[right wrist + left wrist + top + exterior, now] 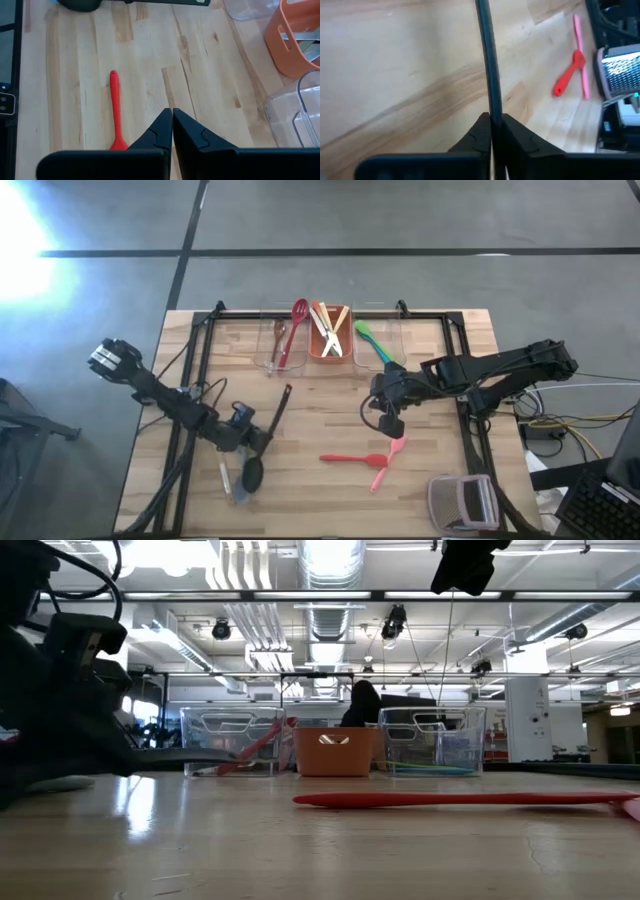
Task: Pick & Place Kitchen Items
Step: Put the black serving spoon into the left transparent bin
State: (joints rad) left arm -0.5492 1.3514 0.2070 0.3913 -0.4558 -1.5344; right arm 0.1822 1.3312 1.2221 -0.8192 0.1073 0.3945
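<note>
Pinching the black spoon's (262, 442) handle, your left gripper (243, 430) sits at 9 o'clock, left of the table's (440, 470) middle. Your right gripper (390, 423) hangs pressed together at 3 o'clock, above bare wood; the red spatula (352, 458) lies at 5 o'clock.

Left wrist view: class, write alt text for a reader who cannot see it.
The left pincer is shut on a black utensil handle that runs away over the wooden table. Farther off lie a red spatula and a pink spoon.
</note>
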